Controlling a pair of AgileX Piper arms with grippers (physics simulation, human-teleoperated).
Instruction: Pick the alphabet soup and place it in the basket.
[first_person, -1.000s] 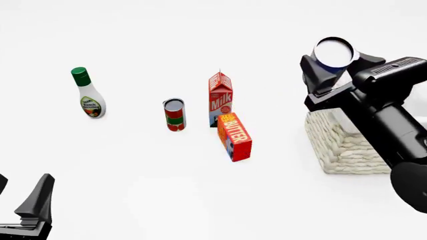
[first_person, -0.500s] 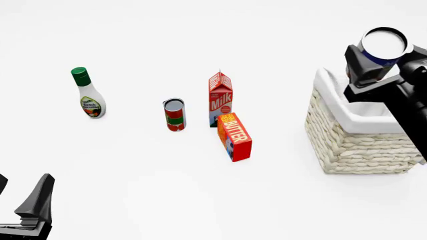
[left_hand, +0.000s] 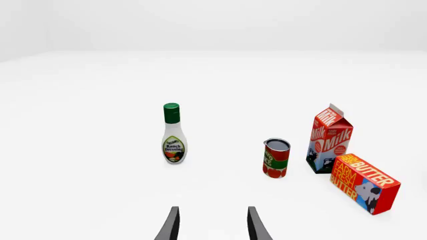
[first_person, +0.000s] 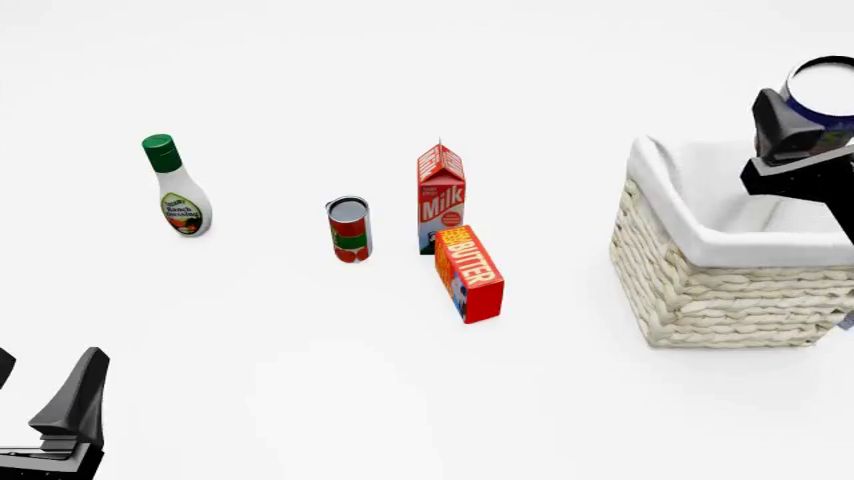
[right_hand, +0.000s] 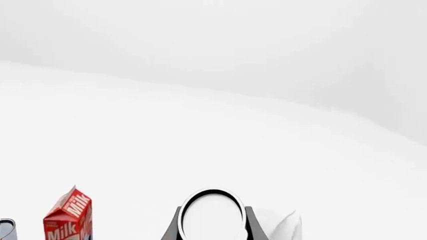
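Above the basket (first_person: 707, 260), front view: right hand (first_person: 801, 125) pinches the alphabet soup (first_person: 819, 88) tilted, clear of the rim; left hand (first_person: 60, 420) spread, empty; right wrist view: fingers (right_hand: 172, 226) pressed against the can's sides.

You have two cans, the soup (first_person: 821, 88) above the basket (first_person: 727, 285) and a red-green can (first_person: 348, 229) left of it, one milk carton (first_person: 442, 196), one butter box (first_person: 469, 272), one dressing bottle (first_person: 176, 186), one basket, two grippers (first_person: 798, 130) (first_person: 54, 420).
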